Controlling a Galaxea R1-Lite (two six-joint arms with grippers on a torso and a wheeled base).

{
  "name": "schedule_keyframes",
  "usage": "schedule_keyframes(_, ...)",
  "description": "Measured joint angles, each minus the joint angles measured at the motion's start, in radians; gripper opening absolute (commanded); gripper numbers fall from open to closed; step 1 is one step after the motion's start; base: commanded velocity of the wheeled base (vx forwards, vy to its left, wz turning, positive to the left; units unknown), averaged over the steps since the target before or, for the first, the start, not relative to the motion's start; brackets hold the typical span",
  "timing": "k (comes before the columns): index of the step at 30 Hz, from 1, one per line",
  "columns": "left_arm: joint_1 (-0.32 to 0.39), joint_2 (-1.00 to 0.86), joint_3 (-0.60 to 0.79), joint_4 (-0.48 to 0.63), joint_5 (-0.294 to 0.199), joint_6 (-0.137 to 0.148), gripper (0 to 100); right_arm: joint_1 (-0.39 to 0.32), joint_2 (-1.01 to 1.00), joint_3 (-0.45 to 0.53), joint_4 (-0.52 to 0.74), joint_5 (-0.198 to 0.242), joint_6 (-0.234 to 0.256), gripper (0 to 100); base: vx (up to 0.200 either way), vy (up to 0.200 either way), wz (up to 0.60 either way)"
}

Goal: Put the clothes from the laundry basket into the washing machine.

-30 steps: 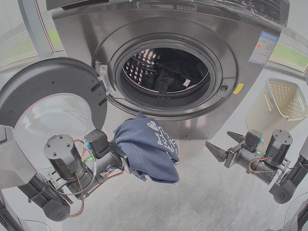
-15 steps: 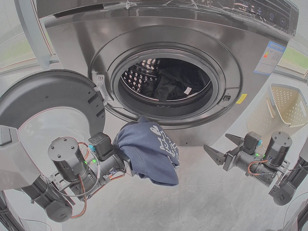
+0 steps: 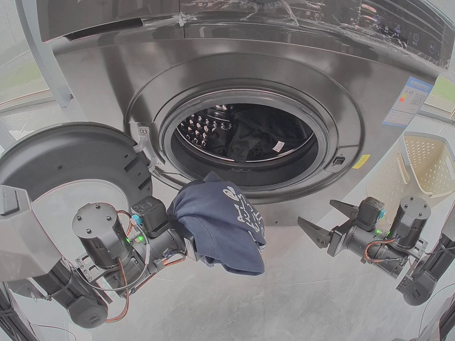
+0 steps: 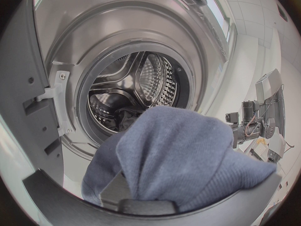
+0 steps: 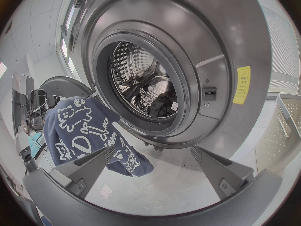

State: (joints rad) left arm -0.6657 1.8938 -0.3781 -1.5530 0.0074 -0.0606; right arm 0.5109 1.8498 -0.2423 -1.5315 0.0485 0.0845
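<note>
Left pincer (image 4: pixel 135 202) (with garment (image 3: pixel 222 223)) under rim (image 3: pixel 246 193)

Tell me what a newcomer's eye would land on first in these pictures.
The washing machine's open drum sits centre, dark clothes lying inside, its door swung to the robot's left. Just below the opening, the left gripper holds a navy sweatshirt with white print; the right gripper hangs open, empty, near the cream laundry basket.

Pale grey marbled floor tiles (image 3: pixel 294 304) spread across the head view from four to eight o'clock. At ten o'clock a grey window post (image 3: pixel 38 48) rises, leaning slightly, with green lawn (image 3: pixel 19 72) behind the glass beside it. White ceiling tiles (image 4: pixel 250 19) appear in the left wrist view.
</note>
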Motion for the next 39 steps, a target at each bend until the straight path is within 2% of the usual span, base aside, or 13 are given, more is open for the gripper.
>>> schedule_keyframes(3,0.0,0.001,-0.001,0.0,0.0,0.0,0,0.011,-0.001,0.023,-0.001,0.002,-0.003,100,0.2,0.0,0.0)
schedule_keyframes(9,-0.008,0.002,-0.001,0.0,0.0,-0.001,0,0.047,-0.013,0.12,-0.003,0.016,-0.013,100,0.0,0.0,0.0)
schedule_keyframes(14,-0.015,0.008,-0.003,0.0,0.002,-0.001,0,0.104,-0.031,0.204,0.002,0.036,-0.032,100,0.0,0.0,0.0)
schedule_keyframes(22,-0.04,0.025,-0.04,0.0,0.006,0.0,0,0.129,-0.046,0.223,0.004,0.037,-0.038,100,0.0,0.0,0.0)
schedule_keyframes(25,-0.071,0.048,-0.068,0.0,0.007,0.0,0,0.13,-0.05,0.224,0.003,0.037,-0.038,100,0.0,0.0,0.0)
schedule_keyframes(32,-0.108,0.12,-0.095,0.001,0.076,0.001,0,0.137,-0.067,0.225,0.005,0.037,-0.037,100,-0.057,0.0,0.0)
schedule_keyframes(39,-0.108,0.158,-0.145,0.0,0.082,0.001,0,0.141,-0.074,0.225,0.005,0.037,-0.037,100,-0.029,0.0,0.0)
